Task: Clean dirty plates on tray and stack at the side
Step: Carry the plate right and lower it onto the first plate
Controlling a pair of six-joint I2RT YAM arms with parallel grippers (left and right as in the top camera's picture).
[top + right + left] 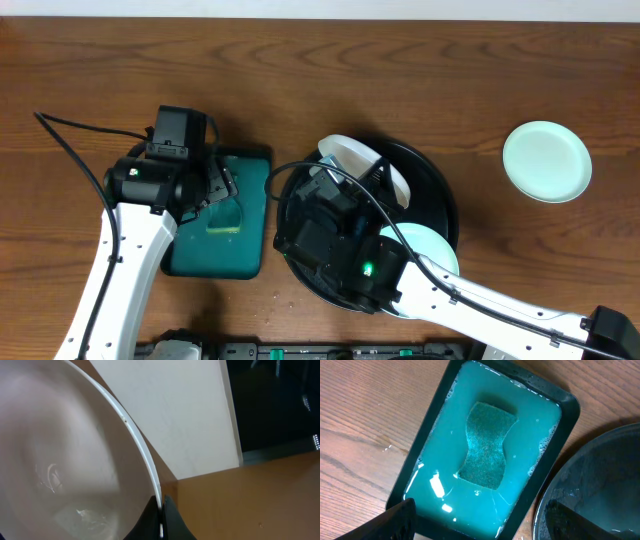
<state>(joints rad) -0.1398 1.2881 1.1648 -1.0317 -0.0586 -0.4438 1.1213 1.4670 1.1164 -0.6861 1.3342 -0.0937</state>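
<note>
My right gripper [161, 514] is shut on the rim of a white plate [65, 460], which fills the left of the right wrist view. From overhead this plate [362, 160] stands tilted over the back of the round black tray [447, 200]. A second plate [425, 245] lies on the tray, partly under the right arm. A third plate [547, 161] rests on the table at the far right. My left gripper [485, 530] hangs open above the small dark-green tray [565, 415], with nothing between its fingers [395, 520].
The dark-green tray [252, 165] holds soapy turquoise liquid, and a green sponge [487, 445] lies in the middle of it. It sits just left of the black tray [600, 485]. Bare wooden table surrounds both trays.
</note>
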